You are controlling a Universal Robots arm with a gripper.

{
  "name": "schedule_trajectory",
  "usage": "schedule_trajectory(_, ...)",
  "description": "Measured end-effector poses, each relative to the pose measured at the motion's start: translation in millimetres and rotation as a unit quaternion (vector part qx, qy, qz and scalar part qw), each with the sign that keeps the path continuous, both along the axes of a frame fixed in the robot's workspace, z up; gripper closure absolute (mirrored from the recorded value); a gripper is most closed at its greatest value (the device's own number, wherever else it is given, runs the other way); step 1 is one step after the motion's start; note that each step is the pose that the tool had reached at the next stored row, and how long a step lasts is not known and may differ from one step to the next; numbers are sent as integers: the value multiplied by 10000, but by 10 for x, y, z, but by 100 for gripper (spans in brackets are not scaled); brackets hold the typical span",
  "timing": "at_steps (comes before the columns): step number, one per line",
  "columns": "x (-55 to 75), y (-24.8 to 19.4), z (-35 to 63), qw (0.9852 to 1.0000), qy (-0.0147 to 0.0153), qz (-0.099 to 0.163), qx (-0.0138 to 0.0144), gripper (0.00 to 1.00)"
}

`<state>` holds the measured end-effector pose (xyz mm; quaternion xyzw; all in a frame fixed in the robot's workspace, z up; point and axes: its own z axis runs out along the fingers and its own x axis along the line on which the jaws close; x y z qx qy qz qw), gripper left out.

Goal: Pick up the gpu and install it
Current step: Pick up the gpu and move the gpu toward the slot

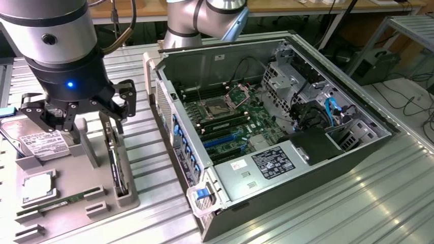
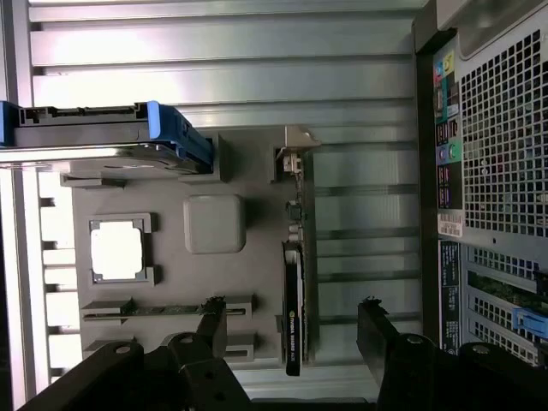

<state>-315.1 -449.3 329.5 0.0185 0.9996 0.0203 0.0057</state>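
Note:
The gpu (image 1: pixel 117 165) stands on its edge in a slot of the grey parts holder (image 1: pixel 81 211), on the exterior view's left, outside the computer case (image 1: pixel 271 127). In the wrist view the gpu (image 2: pixel 294 295) is a thin dark strip with its silver bracket (image 2: pixel 292 152) at one end. My gripper (image 1: pixel 89 126) hangs just above the holder, open and holding nothing. Seen from the wrist, my gripper (image 2: pixel 291 321) has one of its two black fingers (image 2: pixel 212 318) on each side of the card, apart from it.
The holder also carries a hard drive (image 1: pixel 32 140) with a white label, a square processor (image 1: pixel 37 185) and a green memory stick (image 1: pixel 62 202). The open case lies close to the holder on the exterior view's right, with its motherboard (image 1: pixel 224 119) exposed. Both rest on a ribbed metal table (image 1: pixel 352 203).

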Motion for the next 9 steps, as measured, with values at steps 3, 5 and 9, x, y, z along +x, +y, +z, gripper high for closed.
schedule_trajectory(3,0,-6,-25,10000,0,0,0,28)
schedule_trajectory(5,1,-11,-47,10000,0,1,0,28)
schedule_trajectory(9,1,-20,-84,10000,0,0,0,28)
